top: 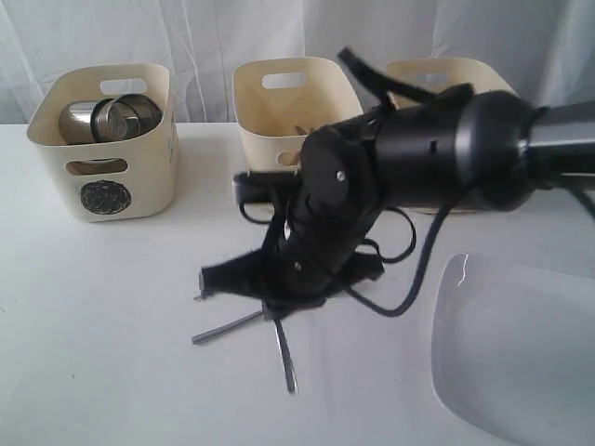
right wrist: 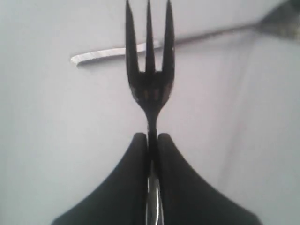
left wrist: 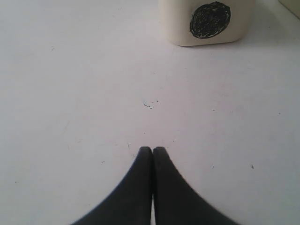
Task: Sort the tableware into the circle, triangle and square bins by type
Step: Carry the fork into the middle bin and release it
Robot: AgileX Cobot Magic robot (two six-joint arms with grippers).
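My right gripper (right wrist: pixel 151 137) is shut on the neck of a steel fork (right wrist: pixel 149 70), whose tines stick out past the fingertips. In the exterior view that gripper (top: pixel 216 277) reaches across the middle, low over the table. Another steel utensil lies below it; it shows beyond the tines. The circle bin (top: pixel 107 139) stands at the back left with steel bowls (top: pixel 112 118) inside. My left gripper (left wrist: pixel 152 149) is shut and empty over bare table, facing the circle bin (left wrist: pixel 208 21).
Two more cream bins, one (top: pixel 288 102) in the middle and one (top: pixel 446 74) at the back right, stand partly behind the right arm, their marks hidden. A large white plate (top: pixel 516 353) lies at the front right. A black cable (top: pixel 418 269) hangs off the arm.
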